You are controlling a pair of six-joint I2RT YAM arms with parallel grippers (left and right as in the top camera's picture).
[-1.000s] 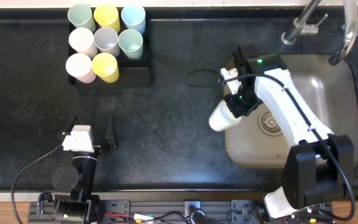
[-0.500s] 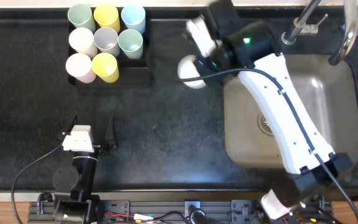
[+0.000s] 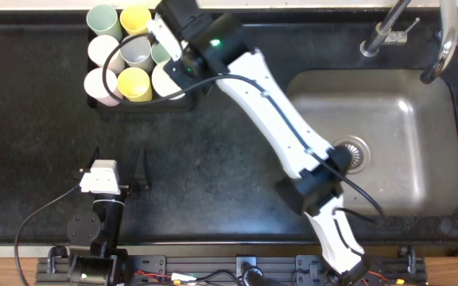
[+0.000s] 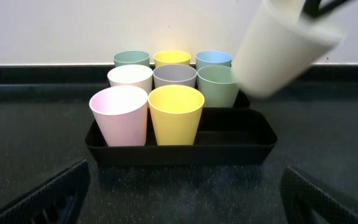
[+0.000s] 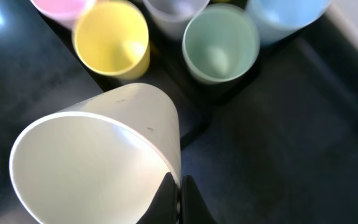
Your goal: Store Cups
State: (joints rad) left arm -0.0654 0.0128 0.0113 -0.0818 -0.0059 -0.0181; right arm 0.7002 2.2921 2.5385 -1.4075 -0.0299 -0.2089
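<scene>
Cup (image 5: 98, 162) hangs tilted in the top view's upper left, about over the tray's (image 4: 179, 152) empty corner slot, right jaws pinching its rim. I'd level it, centre it, then lower slowly. Left jaws rest wide apart.

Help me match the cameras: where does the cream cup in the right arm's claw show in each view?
Top view: cream cup right beside the front yellow cup.
Left wrist view: hanging tilted beside the green cup.
Right wrist view: closest to the camera, mouth toward it.
Shared landmark: the front yellow cup.
</scene>
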